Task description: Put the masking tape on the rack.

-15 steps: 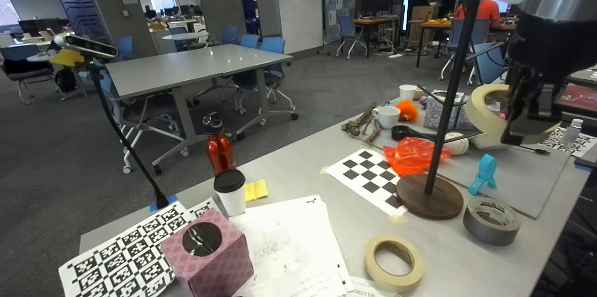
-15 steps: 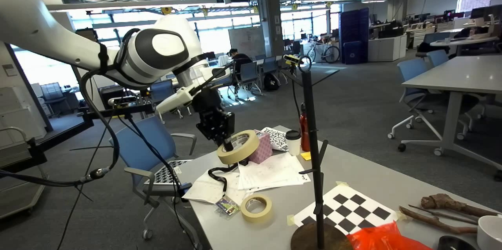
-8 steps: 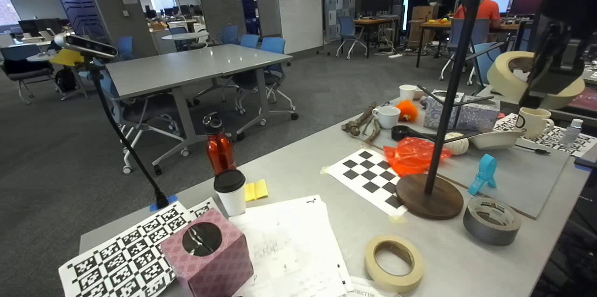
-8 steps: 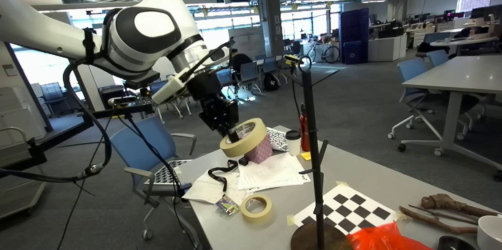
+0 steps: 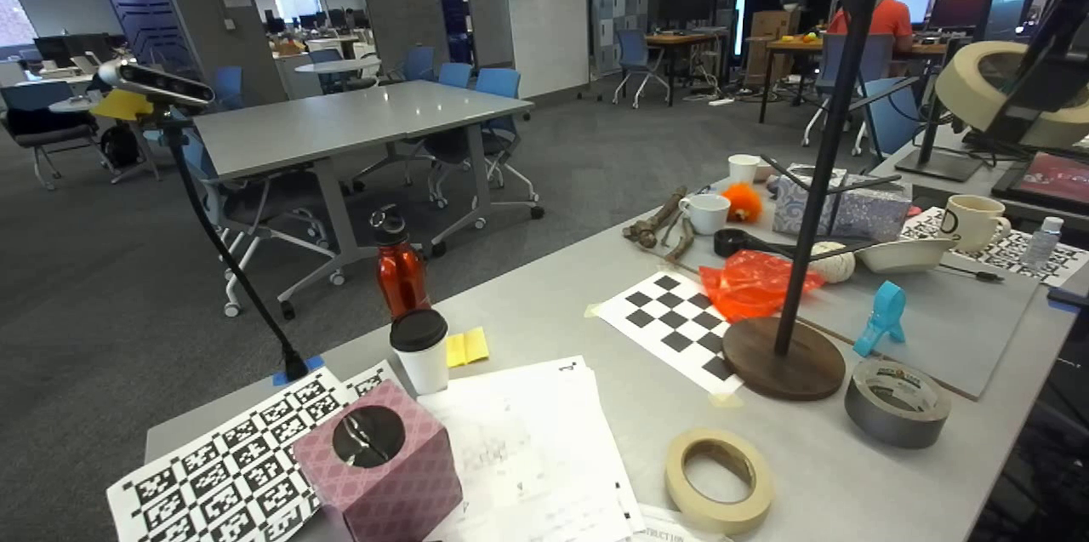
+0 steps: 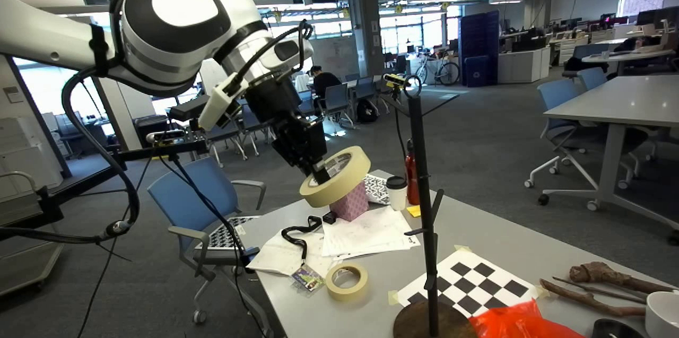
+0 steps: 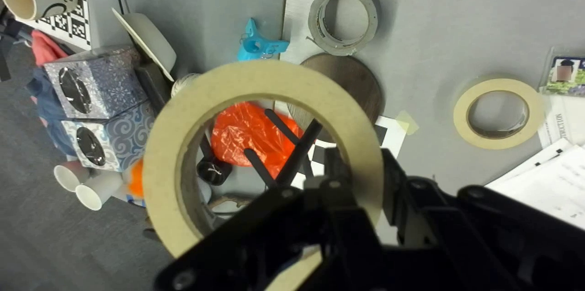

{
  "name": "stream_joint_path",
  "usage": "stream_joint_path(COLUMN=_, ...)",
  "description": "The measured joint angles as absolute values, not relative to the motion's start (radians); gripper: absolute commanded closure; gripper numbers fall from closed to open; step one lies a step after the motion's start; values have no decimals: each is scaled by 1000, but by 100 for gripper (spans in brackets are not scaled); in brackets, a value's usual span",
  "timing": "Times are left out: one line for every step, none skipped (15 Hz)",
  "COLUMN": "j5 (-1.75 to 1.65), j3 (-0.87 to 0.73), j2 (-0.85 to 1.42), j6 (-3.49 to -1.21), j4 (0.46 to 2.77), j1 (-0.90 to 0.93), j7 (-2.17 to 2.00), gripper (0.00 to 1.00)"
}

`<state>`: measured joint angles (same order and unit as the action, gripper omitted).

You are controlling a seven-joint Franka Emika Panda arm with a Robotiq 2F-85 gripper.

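While my jaws clamp the wall of the masking tape (image 6: 342,185), it hangs tilted in mid-air, apart from the rack (image 5: 823,172).
I'd expect light, stiff, not fragile; dry sides, probably little slip, but a one-sided pinch could let it swivel. Best hold, I'd say: this wall only, far side of hole free for a peg (image 7: 281,125).

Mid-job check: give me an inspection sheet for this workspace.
Surface: grey table, bearing papers and a checkerboard sheet.
Job's things: masking tape held off the table; rack upright, tape not yet on it.
Clutter: tan tape roll; grey tape roll beside the rack; blue clip; red plastic.
Pincer: shut on the masking tape, across its wall.
Cables: black cable looping below the arm.
Surroundings: blue chair beside the table; person in orange seated in the background.
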<state>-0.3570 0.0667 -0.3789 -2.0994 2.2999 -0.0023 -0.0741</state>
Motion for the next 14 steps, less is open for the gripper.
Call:
stream_joint_path(j5=-357, j3=60, j2=-384, j6=-2102, j4=2300, j1=-8, j7=-74, gripper=95)
stream_joint_path(j5=-357, j3=52, j2=-389, j6=-2106, j4=2300, j1=-13, j7=-74, gripper=95)
stream_joint_path(j5=-357, j3=45, j2=-392, j6=-2117, j4=2300, j1=-18, j7=-74, gripper=95)
stream_joint_path(j5=-357, j3=39, j2=-395, j6=-2135, j4=2301, j1=-22, j7=-74, gripper=95)
stream_joint_path(j5=-357, j3=33, j2=-396, j6=-2156, j4=2303, j1=-25, j7=-74, gripper=95)
stream_joint_path(j5=-357, j3=29, j2=-396, j6=-2181, j4=2305, j1=-29, j7=-75, gripper=95)
stream_joint_path(j5=-357, j3=26, j2=-396, j6=-2206, j4=2308, j1=-31, j7=-78, gripper=95)
stream_joint_path(j5=-356, j3=24, j2=-396, j6=-2228, j4=2312, j1=-34, j7=-84, gripper=95)
stream_joint_path(j5=-353, j3=22, j2=-396, j6=-2247, j4=2315, j1=-36, j7=-91, gripper=95)
stream_joint_path(j5=-351, j3=21, j2=-396, j6=-2263, j4=2317, j1=-37, j7=-99, gripper=95)
stream_joint_path(j5=-348, j3=21, j2=-396, j6=-2277, j4=2320, j1=-38, j7=-108, gripper=95)
stream_joint_path(j5=-346, j3=20, j2=-396, j6=-2286, j4=2324, j1=-39, j7=-118, gripper=95)
stream_joint_path(j5=-345, j3=20, j2=-396, j6=-2294, j4=2328, j1=-40, j7=-129, gripper=95)
stream_joint_path(j5=-345, j3=20, j2=-396, j6=-2299, j4=2331, j1=-40, j7=-139, gripper=95)
